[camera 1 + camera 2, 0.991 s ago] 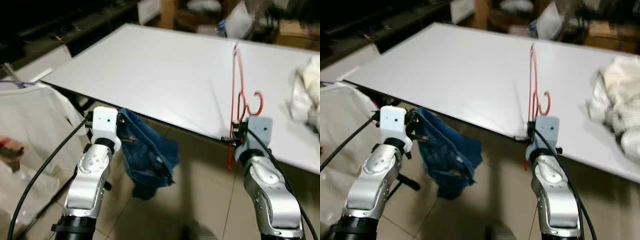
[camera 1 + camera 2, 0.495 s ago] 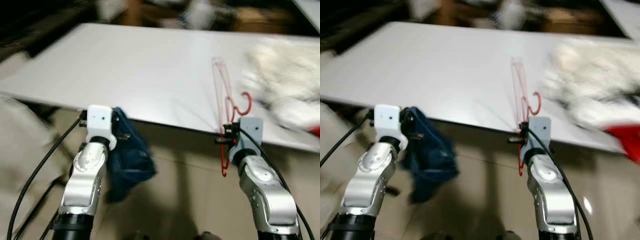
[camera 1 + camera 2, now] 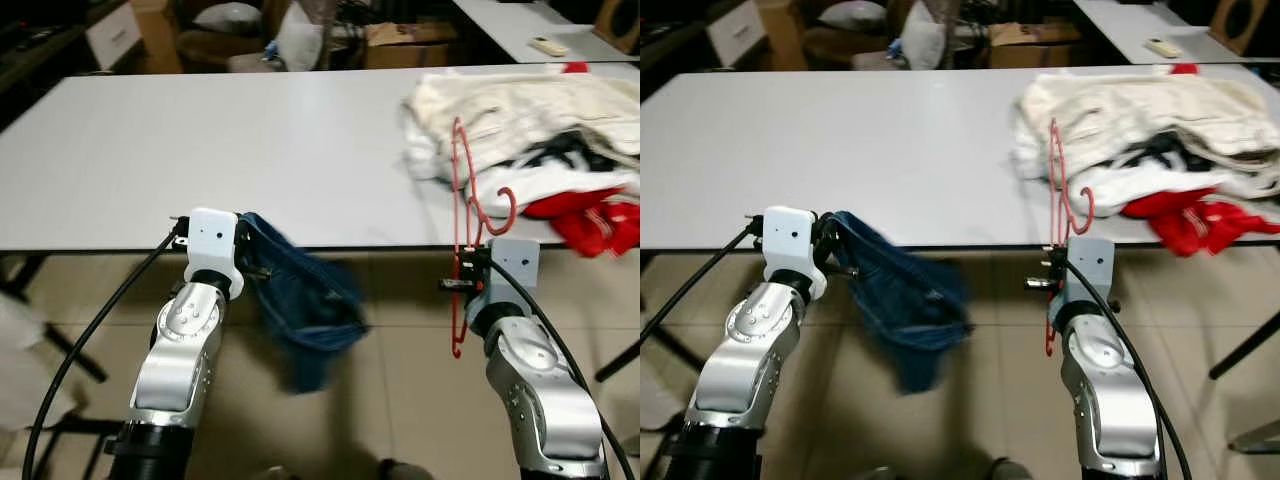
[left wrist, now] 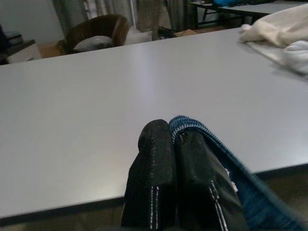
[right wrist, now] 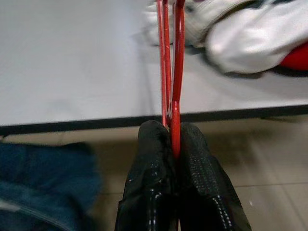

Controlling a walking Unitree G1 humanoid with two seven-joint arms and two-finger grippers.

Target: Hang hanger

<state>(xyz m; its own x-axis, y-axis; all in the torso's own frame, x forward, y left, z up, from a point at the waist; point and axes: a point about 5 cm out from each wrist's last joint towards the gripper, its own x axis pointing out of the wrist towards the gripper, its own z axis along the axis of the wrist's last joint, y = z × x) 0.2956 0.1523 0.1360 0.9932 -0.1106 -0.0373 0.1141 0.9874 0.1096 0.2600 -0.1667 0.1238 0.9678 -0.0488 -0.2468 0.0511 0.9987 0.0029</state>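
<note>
A thin red hanger (image 3: 465, 210) stands upright in front of the white table's near edge, its hook (image 3: 502, 205) curling to the right. My right gripper (image 5: 172, 147) is shut on the hanger's wires (image 5: 172, 57), just below the table edge. A dark blue denim garment (image 3: 305, 305) hangs down from my left gripper (image 4: 172, 137), which is shut on its hem (image 4: 192, 126) at the table's near edge. Both arms are held out before me, side by side.
The white table (image 3: 230, 140) spans the view ahead. A heap of cream, white and red clothes (image 3: 530, 130) lies on its right part. Boxes and a chair (image 3: 230, 20) stand behind the table. Tiled floor (image 3: 400, 400) lies below my arms.
The camera has swung to the right: the table now lies square ahead and the clothes heap has come into full view. Both grippers keep their hold; the denim swings a little.
</note>
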